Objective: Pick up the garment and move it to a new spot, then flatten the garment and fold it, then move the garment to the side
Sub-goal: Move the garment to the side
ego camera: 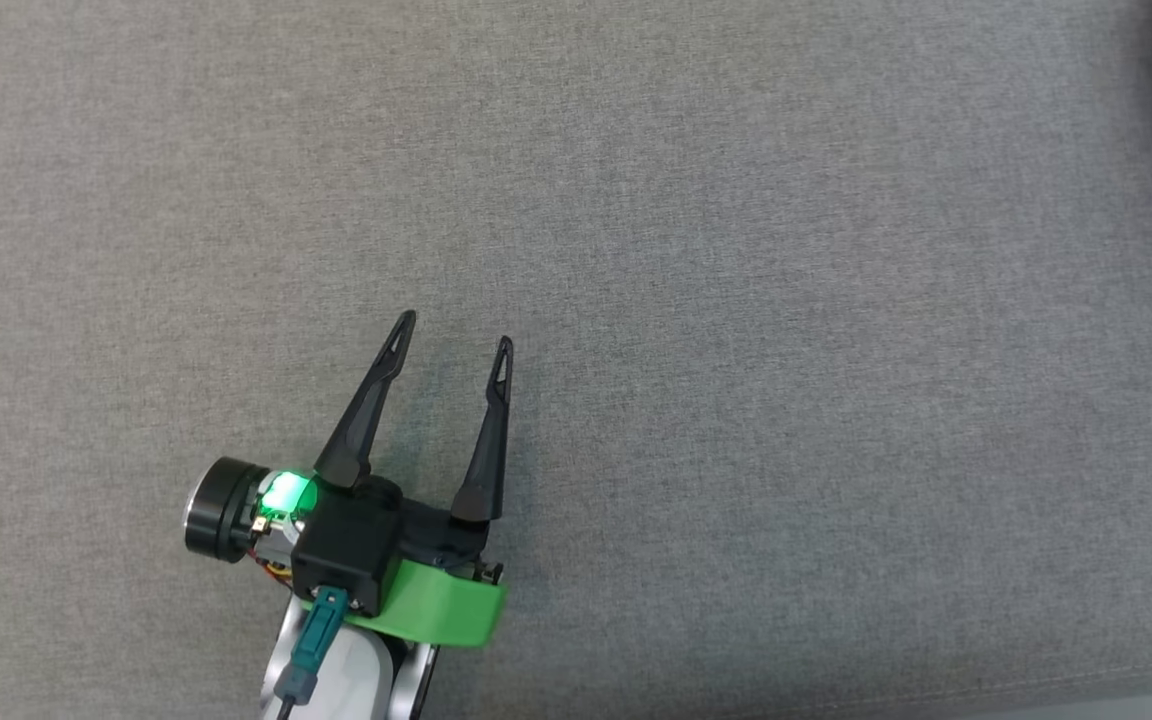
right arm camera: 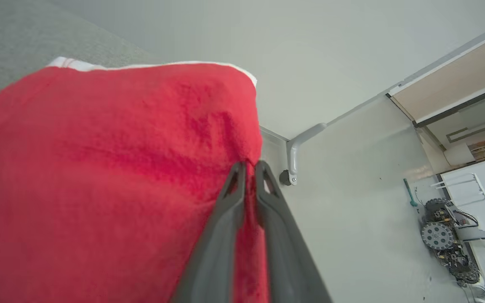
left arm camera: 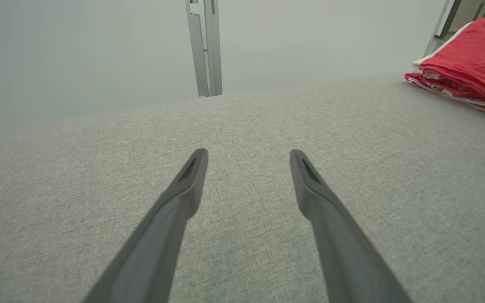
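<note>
The left gripper (ego camera: pixel 455 335) is held out on a pale forearm (ego camera: pixel 351 672), with its two long dark fingers spread wide. The right gripper (right arm camera: pixel 251 168) is seen with jaws drawn almost together, pinched on the red garment (right arm camera: pixel 99 168).

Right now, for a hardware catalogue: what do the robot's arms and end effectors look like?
Left end effector: two long tapering black fingers, black body, glowing green light, green collar, teal cable plug, black-and-silver cylinder, pale forearm. Right end effector: matching dark fingers.
</note>
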Available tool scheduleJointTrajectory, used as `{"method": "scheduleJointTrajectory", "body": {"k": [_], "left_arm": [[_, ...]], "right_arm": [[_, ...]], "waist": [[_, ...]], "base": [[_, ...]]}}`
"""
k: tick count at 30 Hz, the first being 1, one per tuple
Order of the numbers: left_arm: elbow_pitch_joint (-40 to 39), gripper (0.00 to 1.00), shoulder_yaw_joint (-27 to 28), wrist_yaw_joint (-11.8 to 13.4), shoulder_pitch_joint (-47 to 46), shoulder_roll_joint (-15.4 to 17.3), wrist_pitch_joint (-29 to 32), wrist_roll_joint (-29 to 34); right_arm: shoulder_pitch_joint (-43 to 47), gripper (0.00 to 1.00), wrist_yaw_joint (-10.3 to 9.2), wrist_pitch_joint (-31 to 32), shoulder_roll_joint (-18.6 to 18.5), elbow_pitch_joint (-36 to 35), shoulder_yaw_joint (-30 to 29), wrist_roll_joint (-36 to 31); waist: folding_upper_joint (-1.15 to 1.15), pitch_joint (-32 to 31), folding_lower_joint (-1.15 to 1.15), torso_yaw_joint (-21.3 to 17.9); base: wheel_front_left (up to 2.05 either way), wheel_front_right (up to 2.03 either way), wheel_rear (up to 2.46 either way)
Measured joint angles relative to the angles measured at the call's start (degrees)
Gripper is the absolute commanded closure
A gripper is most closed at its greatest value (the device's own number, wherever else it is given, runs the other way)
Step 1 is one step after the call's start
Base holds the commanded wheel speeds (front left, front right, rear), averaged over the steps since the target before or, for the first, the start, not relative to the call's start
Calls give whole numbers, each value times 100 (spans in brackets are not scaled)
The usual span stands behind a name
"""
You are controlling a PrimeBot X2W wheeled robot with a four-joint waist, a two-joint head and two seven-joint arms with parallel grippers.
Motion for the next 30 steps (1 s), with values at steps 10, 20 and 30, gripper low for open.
{"method": "scheduleJointTrajectory", "body": {"k": [10,20,30], "left_arm": [[78,0,-23,-23,-48,0,0,-3],[145,0,68,136,194,-1,0,-149],[250,0,301,391,594,0,0,-459]], "right_arm": [[14,0,0,-1057,1191,778,-1357,-1719],[1126,0,0,-1363,3181,-175,-1702,-1234],[2391,0,-1,-1363,4136,-1437,-1636,-657]], "waist": [[0,-136,0,152],[0,-734,0,182],[0,-1525,0,208]], "base": [[0,0,0],[0,0,0],[0,0,0]]}}
